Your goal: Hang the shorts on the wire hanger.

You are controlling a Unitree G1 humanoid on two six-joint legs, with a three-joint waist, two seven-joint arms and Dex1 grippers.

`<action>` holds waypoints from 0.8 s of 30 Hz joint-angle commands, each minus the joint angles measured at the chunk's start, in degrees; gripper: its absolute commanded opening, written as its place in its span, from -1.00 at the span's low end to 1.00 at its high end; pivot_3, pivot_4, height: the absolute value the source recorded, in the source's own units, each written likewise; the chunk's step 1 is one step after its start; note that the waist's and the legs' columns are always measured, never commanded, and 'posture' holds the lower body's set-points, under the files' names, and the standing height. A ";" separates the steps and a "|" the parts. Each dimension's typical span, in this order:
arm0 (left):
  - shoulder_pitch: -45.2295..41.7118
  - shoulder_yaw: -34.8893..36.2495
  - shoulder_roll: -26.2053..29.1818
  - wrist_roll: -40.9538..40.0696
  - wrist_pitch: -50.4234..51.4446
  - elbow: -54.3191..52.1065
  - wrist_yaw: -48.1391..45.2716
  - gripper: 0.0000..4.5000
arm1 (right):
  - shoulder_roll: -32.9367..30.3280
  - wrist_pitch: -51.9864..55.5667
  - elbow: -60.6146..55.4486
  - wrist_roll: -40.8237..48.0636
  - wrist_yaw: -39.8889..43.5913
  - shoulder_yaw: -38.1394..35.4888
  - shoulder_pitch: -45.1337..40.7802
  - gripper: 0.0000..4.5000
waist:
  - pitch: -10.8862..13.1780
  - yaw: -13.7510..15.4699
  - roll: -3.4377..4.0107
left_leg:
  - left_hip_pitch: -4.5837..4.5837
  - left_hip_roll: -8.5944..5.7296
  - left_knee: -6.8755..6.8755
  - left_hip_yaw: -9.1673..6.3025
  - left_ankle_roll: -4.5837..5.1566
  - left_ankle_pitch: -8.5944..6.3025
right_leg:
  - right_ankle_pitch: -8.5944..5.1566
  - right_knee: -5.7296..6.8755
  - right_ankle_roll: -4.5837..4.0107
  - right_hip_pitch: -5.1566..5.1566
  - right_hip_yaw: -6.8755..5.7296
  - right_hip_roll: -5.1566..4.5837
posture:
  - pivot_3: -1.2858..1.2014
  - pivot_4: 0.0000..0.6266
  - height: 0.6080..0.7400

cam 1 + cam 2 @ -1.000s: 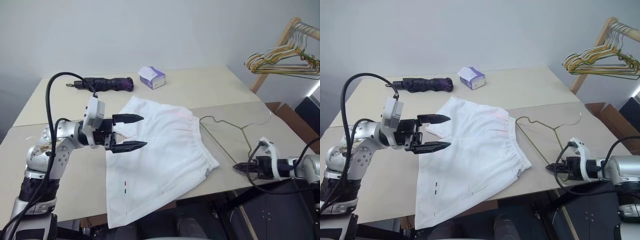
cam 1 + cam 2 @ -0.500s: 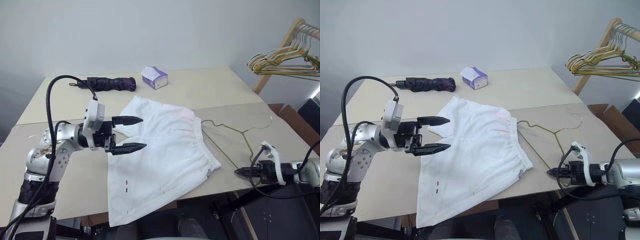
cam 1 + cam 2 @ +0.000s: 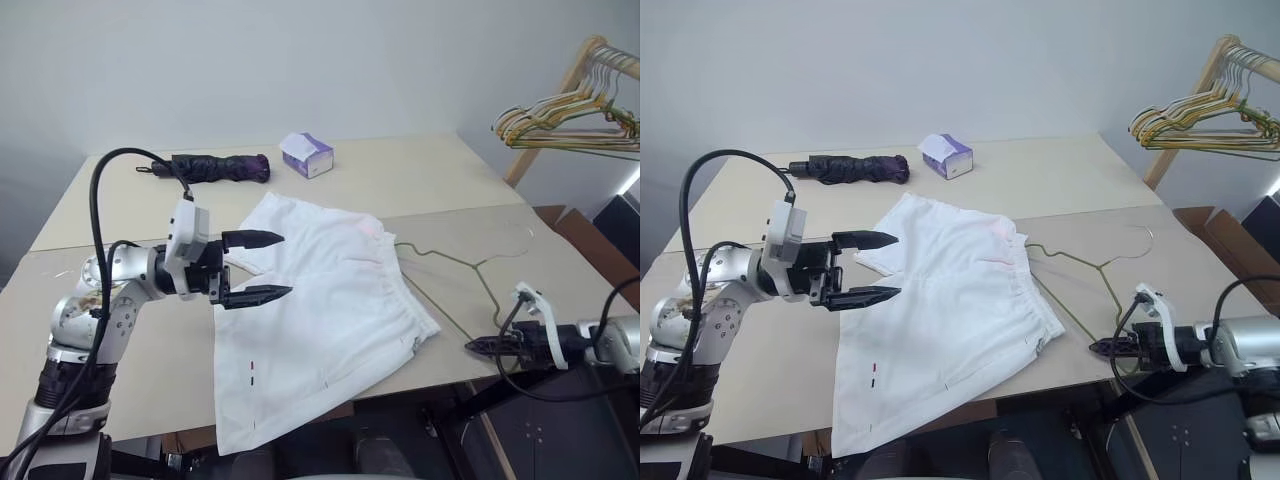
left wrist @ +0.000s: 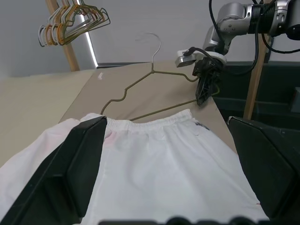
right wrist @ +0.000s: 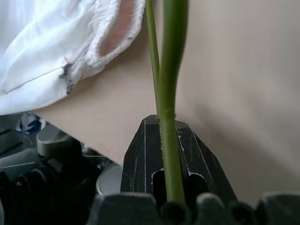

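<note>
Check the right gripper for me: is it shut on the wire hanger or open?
Shut on it. The right gripper has its black fingers closed around the green wire hanger at the table edge, beside the shorts.

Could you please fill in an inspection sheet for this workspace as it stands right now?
Surface: beige table, two boards butted together.
Job's things: white shorts flat, hem over the near edge; wire hanger beside the waistband.
Clutter: folded purple umbrella, tissue box.
Grippers: left gripper open above the shorts; right gripper shut on the wire hanger's corner.
Cables: black cable looping over the left arm.
Surroundings: rack of hangers.
</note>
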 commanded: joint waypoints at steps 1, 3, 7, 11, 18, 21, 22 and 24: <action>0.07 1.57 0.77 0.35 -1.15 -1.77 0.69 0.99 | 1.12 -2.79 4.51 -2.33 1.65 1.96 -5.27 -1.00 | 0.00 0.07 0.00 | -0.01 0.00 0.00 0.00 0.00 0.00 | 0.00 0.00 0.00 0.00 0.00 0.00 | 0.01 -0.84 1.00; 0.68 1.80 0.90 0.84 -1.60 -2.17 1.02 0.99 | 2.24 -3.32 8.17 -3.78 1.74 3.22 -8.46 -1.00 | 0.00 0.17 0.00 | -0.03 -0.01 0.00 0.00 0.00 0.00 | 0.01 -0.01 0.00 -0.01 0.00 -0.01 | 0.02 -0.85 1.00; 1.86 2.31 1.33 0.92 -2.11 -3.03 1.28 0.99 | 3.87 -5.46 13.38 -7.50 2.74 6.66 -12.82 -1.00 | 0.00 0.39 0.00 | -0.05 -0.01 0.00 -0.01 0.00 0.00 | 0.03 -0.01 0.03 -0.01 -0.02 -0.01 | 0.03 -0.86 1.00; 1.98 2.61 1.22 1.01 -2.19 -3.45 1.98 0.99 | 4.10 -7.30 17.52 -10.23 7.77 10.11 -16.45 -1.00 | 0.00 1.01 0.01 | -0.04 -0.01 0.00 -0.02 0.00 0.00 | 0.03 0.00 0.03 -0.01 -0.03 -0.01 | 0.04 -0.84 1.00; 2.67 3.13 1.19 1.31 -2.55 -3.69 2.14 0.99 | 3.24 -8.84 20.29 -14.49 15.31 14.83 -20.16 -1.00 | 0.03 1.99 0.05 | -0.06 0.00 0.00 -0.02 0.00 0.00 | 0.02 0.01 0.00 -0.05 -0.06 -0.01 | 0.05 -0.84 1.00; 2.79 2.96 0.93 2.03 -3.04 -3.92 2.73 0.99 | 5.71 -9.75 25.59 -17.28 13.43 15.68 -23.41 -1.00 | 0.03 1.97 0.05 | -0.04 0.00 0.00 -0.01 0.00 0.00 | 0.01 0.01 -0.02 -0.05 -0.05 -0.01 | 0.05 -0.86 1.00; 2.81 2.94 0.86 2.22 -3.14 -4.01 2.85 0.99 | 6.47 -10.71 27.56 -18.49 12.47 15.94 -24.43 -1.00 | 0.03 1.95 0.05 | -0.05 0.00 0.00 -0.01 0.00 0.00 | 0.01 0.01 -0.03 -0.05 -0.06 -0.01 | 0.05 -0.86 1.00; 2.97 3.01 0.67 2.43 -3.28 -4.25 3.18 0.99 | 7.66 -11.63 31.41 -20.21 10.56 15.63 -26.44 -1.00 | 0.03 1.96 0.05 | -0.04 0.01 0.00 -0.01 0.00 0.00 | 0.03 0.01 -0.04 -0.04 -0.05 0.00 | 0.06 -0.86 1.00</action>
